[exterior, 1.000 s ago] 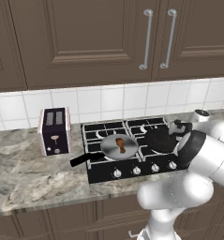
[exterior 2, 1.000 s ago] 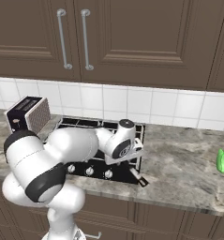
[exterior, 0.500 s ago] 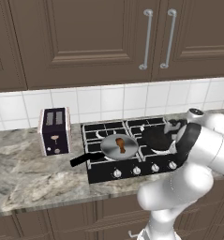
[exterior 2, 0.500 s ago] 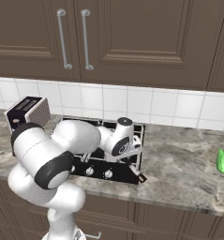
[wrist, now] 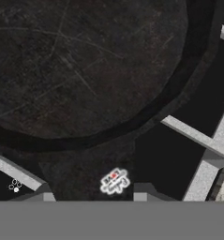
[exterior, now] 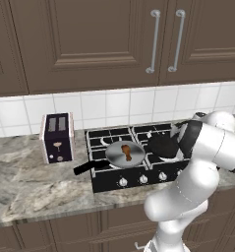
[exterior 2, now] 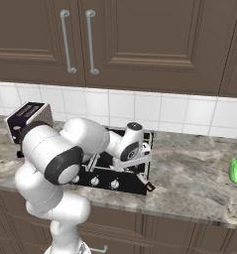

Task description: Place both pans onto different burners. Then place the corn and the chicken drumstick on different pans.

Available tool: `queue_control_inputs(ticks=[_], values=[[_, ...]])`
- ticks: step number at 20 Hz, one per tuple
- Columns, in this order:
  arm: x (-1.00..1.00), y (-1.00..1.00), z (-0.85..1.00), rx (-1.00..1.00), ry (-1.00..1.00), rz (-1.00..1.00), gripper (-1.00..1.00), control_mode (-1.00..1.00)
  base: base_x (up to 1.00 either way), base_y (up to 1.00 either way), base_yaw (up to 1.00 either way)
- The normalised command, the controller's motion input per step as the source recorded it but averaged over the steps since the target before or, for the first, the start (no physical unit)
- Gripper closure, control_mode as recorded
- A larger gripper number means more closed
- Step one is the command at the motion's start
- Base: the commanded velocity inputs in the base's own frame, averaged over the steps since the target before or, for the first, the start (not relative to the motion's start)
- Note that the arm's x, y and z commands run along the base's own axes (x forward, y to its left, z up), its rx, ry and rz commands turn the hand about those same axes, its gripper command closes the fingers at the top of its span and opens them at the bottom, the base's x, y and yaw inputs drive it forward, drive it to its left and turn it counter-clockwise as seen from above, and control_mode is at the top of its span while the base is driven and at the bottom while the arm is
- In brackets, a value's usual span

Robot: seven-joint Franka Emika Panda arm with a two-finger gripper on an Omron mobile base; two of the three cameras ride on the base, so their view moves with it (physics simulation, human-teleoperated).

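Placement of the round all-black frying pan (exterior: pixel 162 145) on the black gas hob's (exterior: pixel 114 183) right burner looks settled; the gripper (wrist: pixel 92 197) appears closed on its handle. Release cleanly, rise straight. The orange-brown chicken drumstick (exterior: pixel 126 152) lies in the silvery-grey pan (exterior: pixel 120 156) at left.

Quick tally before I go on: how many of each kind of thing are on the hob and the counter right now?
Pans: 2, a silvery pan and a dark pan, both on the hob
Drumstick: 1, in the silvery pan
Toaster: 1
Green item: 1, on the counter
Total: 5
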Motion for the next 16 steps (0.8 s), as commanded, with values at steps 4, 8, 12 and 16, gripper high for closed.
queue_control_inputs(ticks=[4,8,12,16], values=[[0.06,0.0,-0.36,0.0,0.06,0.0,1.0,-1.0,0.0,0.0,0.0],[0.07,0.0,-0.48,0.0,0.07,0.0,1.0,-1.0,0.0,0.0,0.0],[0.02,0.0,-0.31,0.0,0.05,0.0,1.0,-1.0,0.0,0.0,0.0],[-0.01,0.0,-0.1,0.0,0.02,0.0,-1.0,-1.0,0.0,0.0,0.0]])
